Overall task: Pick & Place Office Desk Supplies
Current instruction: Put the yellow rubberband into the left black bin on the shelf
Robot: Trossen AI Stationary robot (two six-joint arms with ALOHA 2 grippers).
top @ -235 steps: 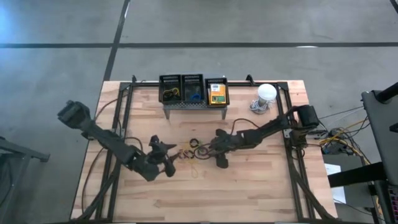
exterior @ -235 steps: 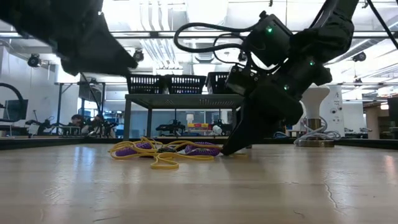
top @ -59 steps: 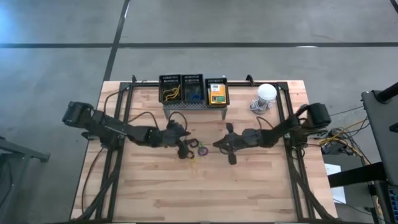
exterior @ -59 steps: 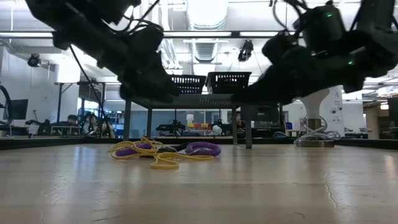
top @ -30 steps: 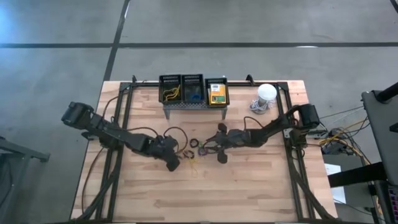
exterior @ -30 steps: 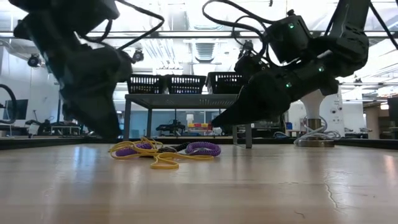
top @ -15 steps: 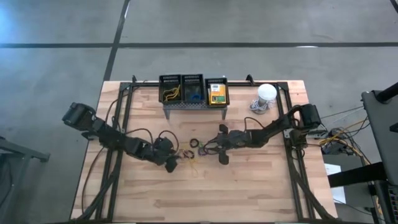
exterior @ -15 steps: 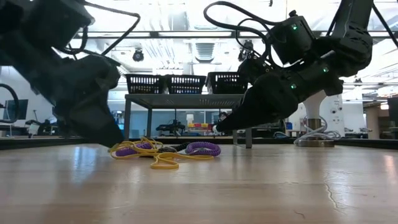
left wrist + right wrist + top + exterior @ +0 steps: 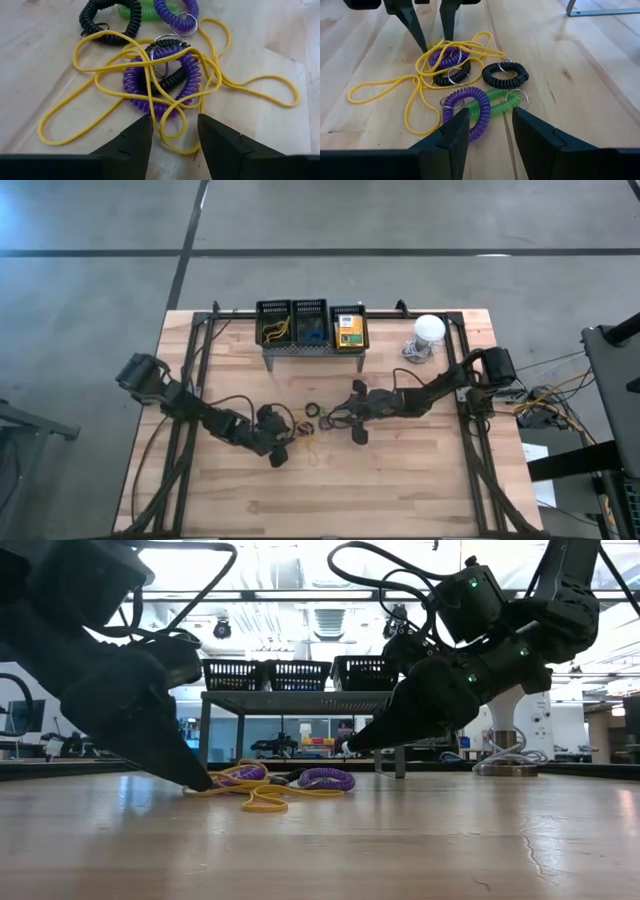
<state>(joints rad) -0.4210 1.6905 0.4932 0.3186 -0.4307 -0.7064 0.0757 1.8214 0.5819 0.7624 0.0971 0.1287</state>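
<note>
Several items left: tangle of yellow bands point(image 9: 150, 85) and coil loops point(image 9: 470, 112) lying mid-table, none lifted.
Done so far: bins point(image 9: 308, 325) on stand partly filled, judging by contents.
Bin contents: yellow bands left, blue item middle, yellow-green box point(image 9: 349, 328) right.
Left gripper point(image 9: 172, 131): fingers spread, tips at tangle's edge.
Right gripper point(image 9: 487, 129): fingers spread, hovering beside coils.

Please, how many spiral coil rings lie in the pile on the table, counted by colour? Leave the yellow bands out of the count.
Purple coils: 2
Black coils: 2
Green coils: 1
Total: 5
</note>
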